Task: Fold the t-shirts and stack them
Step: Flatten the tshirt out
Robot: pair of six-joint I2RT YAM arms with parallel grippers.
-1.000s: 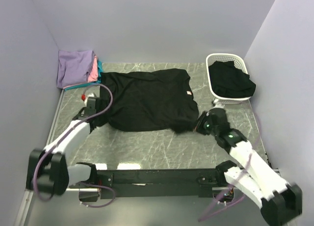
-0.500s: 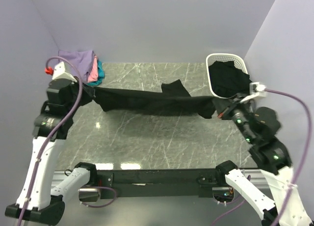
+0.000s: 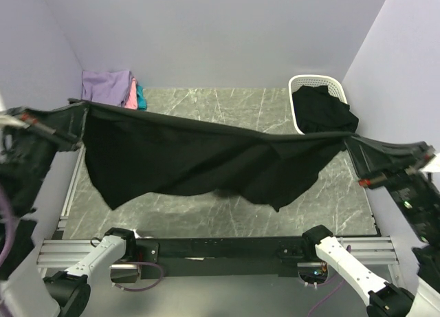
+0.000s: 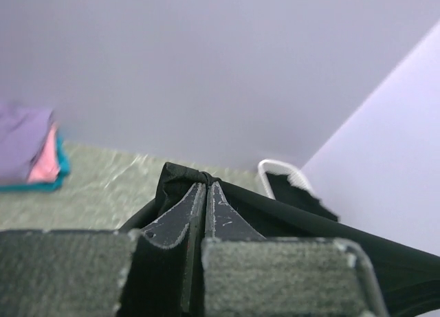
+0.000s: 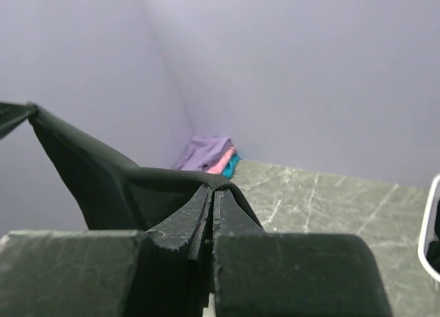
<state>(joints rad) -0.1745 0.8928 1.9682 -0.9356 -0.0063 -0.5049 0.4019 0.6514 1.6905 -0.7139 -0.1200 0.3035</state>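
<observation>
**Near edge.** The left gripper (image 4: 206, 193) and the right gripper (image 5: 212, 190) are raised high above the table (image 3: 227, 100), one out past each side edge. In both wrist views the jaws are pressed together on a pinch of the black t-shirt (image 3: 199, 159), so each claw is closed and gripping cloth.

**Middle.** The black t-shirt is stretched between the two grips. Its upper edge runs as a nearly straight line across the table's width, and the rest hangs in a loose curtain over the near half. We cannot tell whether the lowest fold touches the surface. We judge that the arms hold it taut and apart so that the creases drop out and the garment can be laid down flat for folding.

**Far right corner.** The white basket (image 3: 313, 80) holds a loose black t-shirt (image 3: 323, 111), heaped and unfolded, part of it draped over the right rim. We read it as waiting its turn.

**Far left corner.** The folded stack (image 3: 106, 86) lies against the wall with lavender uppermost. Pink and teal edges show at its right side.
</observation>
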